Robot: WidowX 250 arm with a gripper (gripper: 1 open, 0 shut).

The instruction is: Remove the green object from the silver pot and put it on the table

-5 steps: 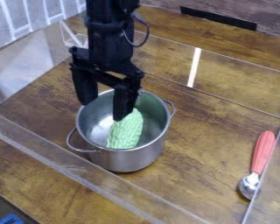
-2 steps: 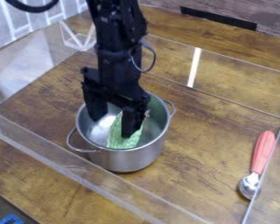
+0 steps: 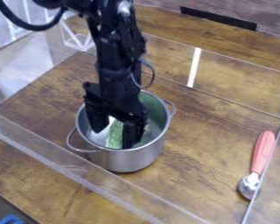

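A shiny silver pot (image 3: 157, 109) with two small side handles stands on the dark wood-grain table (image 3: 213, 166), left of centre. Inside it lies the green object (image 3: 115, 134), a light green bumpy vegetable, mostly hidden by my arm. My black gripper (image 3: 115, 129) points straight down and has sunk into the pot. Its jaws stand open, one finger on each side of the green object. I cannot tell whether the fingers (image 3: 134, 134) touch it.
A red-handled spoon (image 3: 258, 163) lies near the table's right edge. Clear plastic walls (image 3: 60, 162) edge the tabletop at the front, left and back. A white upright strip (image 3: 195, 67) stands behind the pot.
The gripper has dropped from just above the pot's rim down into the pot, its open fingers now straddling the green object. The pot and spoon have not moved.
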